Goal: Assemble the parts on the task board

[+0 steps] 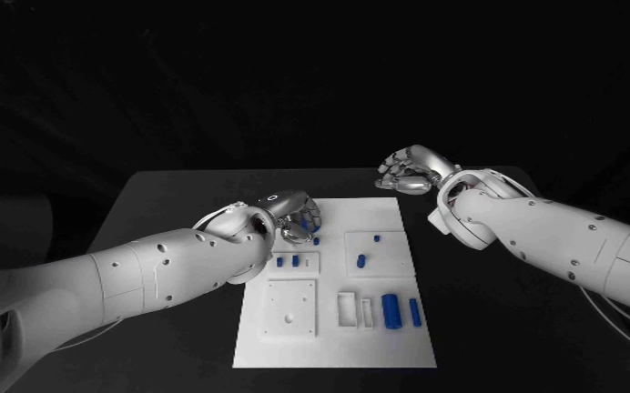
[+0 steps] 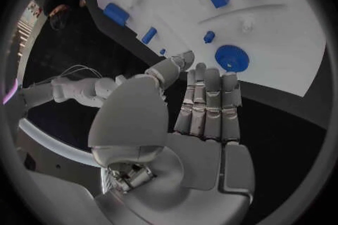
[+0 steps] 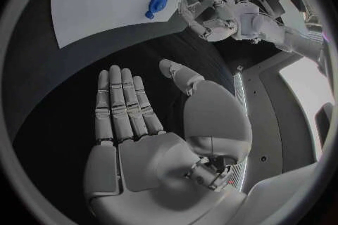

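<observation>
Task board: the white task board (image 1: 381, 338) lies flat in the middle of the black bench (image 1: 171, 202), with small blue parts lying on it and standing in its recesses.
Parts: a blue gear (image 2: 231, 58) sits near the board's far left corner; two blue bars (image 1: 401, 309) lie side by side near the front.
Handling: the parts look like light, rigid, smooth plastic. I judge the gear is best pinched across its rim, the bars across their long sides; a loose pinch may let them slip.
Left hand: the left hand (image 1: 291, 213) hangs over the board's far left corner, near the gear; its fingers (image 2: 211, 95) are partly curled, pressed side by side, holding nothing.
Right hand: the right hand (image 1: 404, 171) hovers off the board beyond its far right corner; its fingers (image 3: 123, 101) are extended and empty.
Views: the head view lays out the whole board; the left wrist view shows the gear's toothed rim; the right wrist view looks across the bench at the left hand by the gear.
</observation>
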{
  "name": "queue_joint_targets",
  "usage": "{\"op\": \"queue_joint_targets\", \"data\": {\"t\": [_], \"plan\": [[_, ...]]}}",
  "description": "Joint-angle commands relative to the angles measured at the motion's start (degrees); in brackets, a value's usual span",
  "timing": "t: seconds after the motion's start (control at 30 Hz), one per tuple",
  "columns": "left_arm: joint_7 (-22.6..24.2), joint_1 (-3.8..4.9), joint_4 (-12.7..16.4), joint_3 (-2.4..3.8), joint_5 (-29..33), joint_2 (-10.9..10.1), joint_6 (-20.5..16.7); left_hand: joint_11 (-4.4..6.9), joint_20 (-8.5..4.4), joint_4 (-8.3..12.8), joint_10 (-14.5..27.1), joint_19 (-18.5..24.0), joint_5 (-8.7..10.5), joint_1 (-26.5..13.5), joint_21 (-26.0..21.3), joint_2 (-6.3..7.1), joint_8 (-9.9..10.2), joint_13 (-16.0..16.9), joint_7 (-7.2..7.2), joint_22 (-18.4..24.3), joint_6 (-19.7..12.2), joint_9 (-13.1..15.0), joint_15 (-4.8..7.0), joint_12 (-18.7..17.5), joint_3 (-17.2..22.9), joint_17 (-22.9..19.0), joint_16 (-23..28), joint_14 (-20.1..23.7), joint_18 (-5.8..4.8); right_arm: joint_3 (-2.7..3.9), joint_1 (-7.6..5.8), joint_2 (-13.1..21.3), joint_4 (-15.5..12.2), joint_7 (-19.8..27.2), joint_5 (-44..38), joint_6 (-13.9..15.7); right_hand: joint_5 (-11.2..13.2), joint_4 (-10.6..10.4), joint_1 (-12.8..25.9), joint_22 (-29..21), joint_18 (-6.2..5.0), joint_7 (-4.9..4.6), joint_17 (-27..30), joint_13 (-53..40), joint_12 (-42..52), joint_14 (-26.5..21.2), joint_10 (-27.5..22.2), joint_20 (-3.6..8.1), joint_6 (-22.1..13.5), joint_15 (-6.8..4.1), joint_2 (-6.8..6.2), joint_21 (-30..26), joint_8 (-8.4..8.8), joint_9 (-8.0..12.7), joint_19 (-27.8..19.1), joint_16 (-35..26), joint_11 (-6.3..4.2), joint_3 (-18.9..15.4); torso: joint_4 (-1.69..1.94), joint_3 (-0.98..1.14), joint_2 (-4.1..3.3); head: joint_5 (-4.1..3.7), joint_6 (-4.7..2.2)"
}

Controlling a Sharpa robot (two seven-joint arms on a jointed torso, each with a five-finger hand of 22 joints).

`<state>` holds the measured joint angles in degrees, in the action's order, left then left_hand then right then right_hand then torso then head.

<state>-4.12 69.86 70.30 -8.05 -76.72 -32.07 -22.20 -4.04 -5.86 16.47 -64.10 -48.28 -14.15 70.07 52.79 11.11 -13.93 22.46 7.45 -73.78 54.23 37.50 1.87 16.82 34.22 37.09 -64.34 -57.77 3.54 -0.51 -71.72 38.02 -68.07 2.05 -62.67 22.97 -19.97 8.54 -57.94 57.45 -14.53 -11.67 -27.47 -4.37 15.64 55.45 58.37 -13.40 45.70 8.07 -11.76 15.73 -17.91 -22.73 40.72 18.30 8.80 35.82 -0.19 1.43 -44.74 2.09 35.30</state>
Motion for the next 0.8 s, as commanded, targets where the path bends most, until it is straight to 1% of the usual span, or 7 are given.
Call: {"op": "queue_joint_targets", "data": {"t": [0.03, 0.13, 0.3, 0.43, 0.5, 0.53, 0.8], "plan": [[-0.92, 0.07, -0.52, -0.18, -9.89, 0.76, 2.85, -0.37, -1.71, -0.02, -0.08, -0.41, -0.17, 0.28, 0.22, 0.65, 0.4, -0.35, 0.06, -0.12, -0.43, -0.1, -0.03, -0.62, 0.19, -0.08, -0.31, -0.32, 0.67, 0.02, 0.02, -0.07, -0.09, 0.7, -0.02, -0.48, -0.24, -0.1, -0.36, 0.09, 0.15, -0.22, 0.05, 0.08, -0.2, -0.48, 0.33, -0.03, -0.27, -0.02, 0.0, -0.27, 0.11, 0.08, -0.48, -0.19, -0.06, -0.25, -0.15, 0.01, -0.05, -0.06, -0.01], [-1.68, 0.07, -1.02, -0.65, -12.25, 1.66, 4.35, -0.85, -1.29, -0.21, 0.7, -0.28, 0.07, -0.45, 0.03, 1.39, 0.44, -1.25, 0.07, -0.26, -0.5, -0.23, -0.5, -2.23, -0.1, -0.35, -0.14, 0.0, 0.81, 0.02, 0.02, -0.06, -0.08, 0.72, -0.02, -0.43, -0.3, -0.11, -0.34, 0.1, 0.15, -0.22, 0.07, 0.09, -0.21, -0.47, 0.35, -0.03, -0.27, -0.02, 0.01, -0.27, 0.11, 0.09, -0.48, -0.18, -0.05, -0.27, -0.06, -0.02, -0.04, -0.21, 0.08], [-2.78, 0.07, -2.56, -1.31, -15.26, 3.27, 6.1, -1.1, -1.01, -0.44, 0.96, -0.27, 0.36, -0.93, -0.08, 1.51, 0.49, -2.0, 0.12, -0.41, -0.59, -0.38, -0.74, -3.39, -0.16, -0.55, -0.16, 0.06, 1.01, 0.02, 0.02, -0.24, -0.07, 0.77, -0.02, -0.42, -0.36, -0.12, -0.3, 0.12, 0.14, -0.22, 0.08, 0.11, -0.23, -0.48, 0.36, -0.04, -0.27, -0.02, 0.01, -0.28, 0.1, 0.09, -0.49, -0.18, -0.05, -0.31, -0.03, -0.08, -0.05, -0.35, 0.12], [-2.19, 0.05, -3.59, -1.61, -15.53, 3.82, 5.24, -1.35, -0.82, -0.62, 1.57, -0.27, 0.66, -1.16, -0.18, 1.59, 0.66, -2.64, 0.25, -0.51, -0.83, -0.59, -0.96, -4.4, -0.1, -0.7, -0.14, 0.15, 1.16, 0.02, 0.02, -0.3, -0.09, 0.79, -0.02, -0.44, -0.39, -0.13, -0.28, 0.13, 0.14, -0.22, 0.09, 0.13, -0.24, -0.48, 0.37, -0.05, -0.27, -0.02, 0.0, -0.29, 0.1, 0.1, -0.49, -0.17, -0.05, -0.34, -0.12, -0.04, -0.03, -0.32, 0.16], [-2.22, 0.03, -4.21, -1.68, -15.53, 4.06, 4.71, -1.5, -0.59, -1.14, 1.87, -0.32, 3.33, -1.67, -0.27, 1.9, 0.74, -3.39, 0.37, -0.64, -0.89, -0.85, -1.22, -5.37, -0.19, -0.88, -0.15, 0.21, 1.4, 0.02, 0.02, -0.31, -0.08, 0.79, -0.02, -0.45, -0.4, -0.13, -0.26, 0.14, 0.14, -0.22, 0.1, 0.14, -0.24, -0.48, 0.38, -0.05, -0.27, -0.02, 0.0, -0.29, 0.1, 0.1, -0.49, -0.16, -0.05, -0.35, -0.14, 0.0, -0.04, -0.32, 0.12], [-2.17, 0.03, -4.58, -1.7, -15.53, 4.22, 4.41, -1.64, -0.51, -1.4, 2.05, -0.35, 3.79, -1.9, -0.31, 2.03, 0.86, -3.65, 0.44, -0.66, -1.07, -0.97, -1.24, -5.72, -0.19, -0.95, -0.15, 0.19, 1.44, 0.02, 0.02, -0.31, -0.08, 0.8, -0.02, -0.45, -0.41, -0.14, -0.26, 0.14, 0.14, -0.22, 0.1, 0.14, -0.25, -0.48, 0.38, -0.05, -0.27, -0.02, 0.01, -0.29, 0.1, 0.1, -0.49, -0.16, -0.05, -0.36, -0.07, -0.02, -0.03, -0.4, 0.11], [-1.43, 0.0, -6.46, -1.74, -15.43, 5.13, 4.13, -2.42, 0.18, -2.43, 3.84, -0.61, 3.75, -1.7, -0.56, 2.45, 1.51, -5.83, 0.69, -0.85, -2.21, -1.85, -1.96, -8.28, 0.52, -1.43, -0.13, 0.16, 2.03, 0.02, 0.02, -0.37, -0.1, 0.81, -0.01, -0.46, -0.43, -0.16, -0.21, 0.16, 0.13, -0.22, 0.12, 0.16, -0.26, -0.47, 0.41, -0.05, -0.27, -0.01, 0.04, -0.3, 0.09, 0.11, -0.48, -0.15, -0.05, -0.4, 0.0, -0.07, -0.03, -0.61, 0.09]]}}
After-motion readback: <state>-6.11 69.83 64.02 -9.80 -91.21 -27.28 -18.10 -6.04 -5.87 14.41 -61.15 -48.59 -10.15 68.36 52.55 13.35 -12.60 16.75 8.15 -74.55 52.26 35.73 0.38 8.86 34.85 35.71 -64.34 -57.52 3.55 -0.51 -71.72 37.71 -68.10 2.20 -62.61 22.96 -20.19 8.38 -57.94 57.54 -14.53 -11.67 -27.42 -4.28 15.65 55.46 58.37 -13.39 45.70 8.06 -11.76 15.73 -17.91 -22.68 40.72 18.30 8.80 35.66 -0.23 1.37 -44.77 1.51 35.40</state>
